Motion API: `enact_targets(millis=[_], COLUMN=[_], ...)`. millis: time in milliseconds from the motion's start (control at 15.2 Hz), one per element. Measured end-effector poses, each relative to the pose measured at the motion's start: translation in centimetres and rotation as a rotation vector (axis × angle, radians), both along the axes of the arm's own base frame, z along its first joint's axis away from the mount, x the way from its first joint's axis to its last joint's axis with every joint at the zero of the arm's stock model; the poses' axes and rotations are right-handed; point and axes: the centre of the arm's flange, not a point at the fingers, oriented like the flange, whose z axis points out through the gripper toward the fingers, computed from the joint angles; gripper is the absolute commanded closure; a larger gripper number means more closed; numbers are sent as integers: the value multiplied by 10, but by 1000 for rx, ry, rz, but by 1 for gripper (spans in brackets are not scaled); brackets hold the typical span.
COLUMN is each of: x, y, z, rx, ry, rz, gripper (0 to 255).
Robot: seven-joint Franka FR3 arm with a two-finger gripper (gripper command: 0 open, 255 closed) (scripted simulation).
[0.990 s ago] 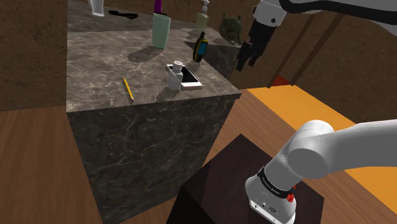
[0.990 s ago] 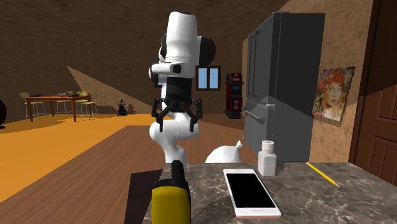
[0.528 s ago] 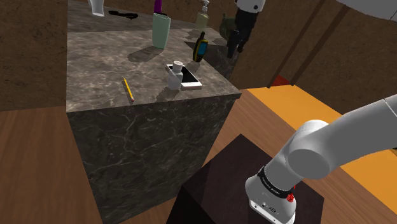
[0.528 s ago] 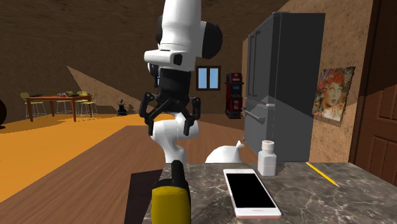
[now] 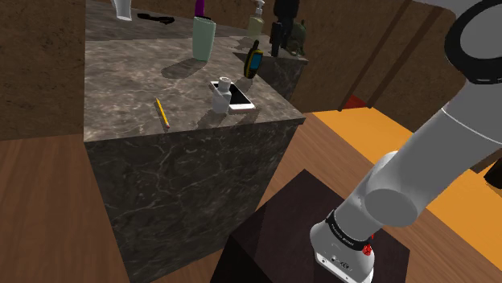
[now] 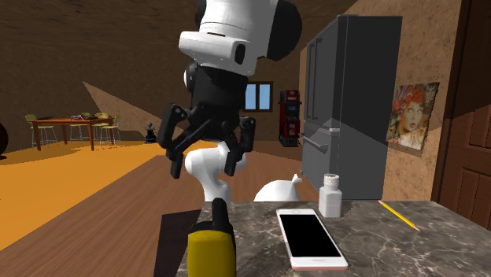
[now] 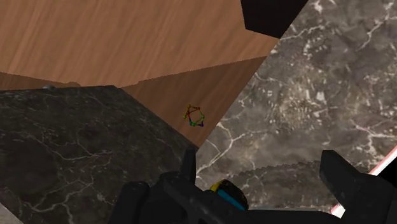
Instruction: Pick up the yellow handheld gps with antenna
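The yellow handheld GPS (image 5: 253, 63) has a blue screen and a black antenna. It stands on the dark marble counter (image 5: 137, 80) near the edge on the shoulder view's right. In the second exterior view the GPS (image 6: 211, 245) stands at the counter's near edge with its antenna pointing up. My black gripper (image 5: 276, 47) hangs open in the air just beyond that edge, above and behind the GPS, touching nothing. Seen from the front, the gripper (image 6: 203, 164) has its fingers spread wide. In the wrist view a bit of the GPS (image 7: 229, 193) peeks out beside one of the fingers (image 7: 353, 186).
A white phone (image 6: 309, 236) and a small white bottle (image 6: 330, 195) lie close beside the GPS. A yellow pencil (image 5: 162, 112), a green tumbler (image 5: 203, 38) and a soap dispenser (image 5: 256, 22) also sit on the counter. A dark green object (image 5: 296, 34) stands right by the gripper. A grey fridge (image 6: 350, 110) rises behind.
The gripper has swung toward the shoulder view's left and come in over the counter's edge, closer to the GPS. Its fingers stay open. Nothing on the counter moved.
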Motion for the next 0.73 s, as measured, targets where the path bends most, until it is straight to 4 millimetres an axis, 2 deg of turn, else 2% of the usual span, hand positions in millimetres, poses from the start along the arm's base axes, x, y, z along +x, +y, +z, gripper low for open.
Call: enact_targets(millis=[330, 462, 726], x=[71, 93, 100], y=[4, 6, 6], z=[6, 2, -16], rx=[-39, -50, -53], ry=[49, 64, 70], rz=[113, 148, 159], gripper=[0, 0, 0])
